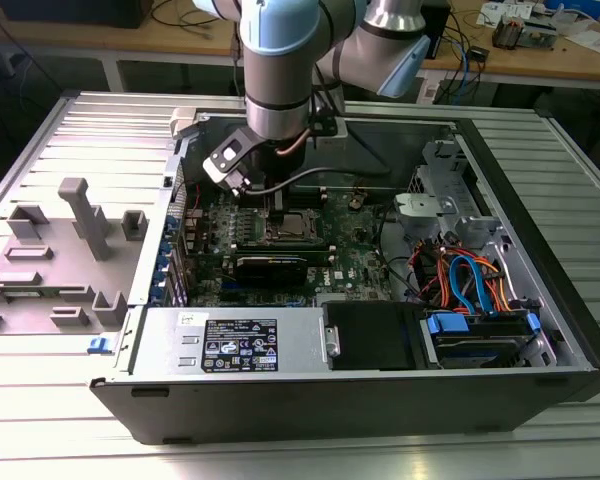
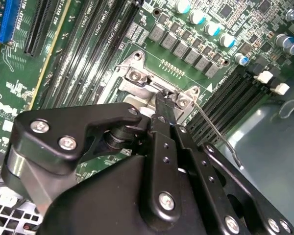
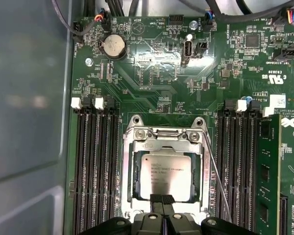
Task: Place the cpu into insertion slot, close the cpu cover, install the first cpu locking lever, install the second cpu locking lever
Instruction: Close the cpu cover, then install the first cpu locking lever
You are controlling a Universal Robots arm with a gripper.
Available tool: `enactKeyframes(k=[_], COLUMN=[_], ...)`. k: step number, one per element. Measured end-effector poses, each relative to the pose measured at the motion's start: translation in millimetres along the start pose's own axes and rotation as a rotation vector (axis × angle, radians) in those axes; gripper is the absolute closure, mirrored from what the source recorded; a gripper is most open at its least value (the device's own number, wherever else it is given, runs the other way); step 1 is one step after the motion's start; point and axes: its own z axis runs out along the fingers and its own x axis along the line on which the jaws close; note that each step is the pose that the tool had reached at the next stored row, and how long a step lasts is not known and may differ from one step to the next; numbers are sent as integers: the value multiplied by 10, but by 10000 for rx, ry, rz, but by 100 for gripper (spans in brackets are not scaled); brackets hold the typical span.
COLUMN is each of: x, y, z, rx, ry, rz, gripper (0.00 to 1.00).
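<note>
The cpu (image 3: 166, 174), a square chip with a silvery top, lies flat in the insertion slot (image 3: 135, 122) on the green motherboard. The silver cpu cover (image 3: 132, 166) lies down around it as a frame. My gripper (image 3: 161, 199) is shut, its two black fingertips together at the cover's edge over the chip's near side. In the second wrist view the gripper (image 2: 166, 103) touches the cover by a screw. A thin wire locking lever (image 3: 216, 171) runs along one side of the socket, its handle raised off the board (image 2: 210, 122). In the exterior view the gripper (image 1: 277, 215) reaches down onto the socket (image 1: 292, 228).
Black memory slots (image 3: 95, 166) flank the socket, with a green memory module (image 3: 267, 166) on one side and a coin battery (image 3: 113, 46) beyond. A black graphics card (image 1: 280, 268), power supply (image 1: 235, 345) and cables (image 1: 470, 280) fill the open case. A grey fixture (image 1: 60, 250) sits outside it.
</note>
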Motion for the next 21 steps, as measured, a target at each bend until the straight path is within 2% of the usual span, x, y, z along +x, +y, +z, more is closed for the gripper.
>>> enactKeyframes(k=[3,6,7,21], x=[1,3,3,2], y=[55,204,226,246], z=[0,2,3,2], rx=[1,0,1,-1], ry=[-1,0,0,2], rz=[0,-1,-2,-1], gripper=[89,89,89,89])
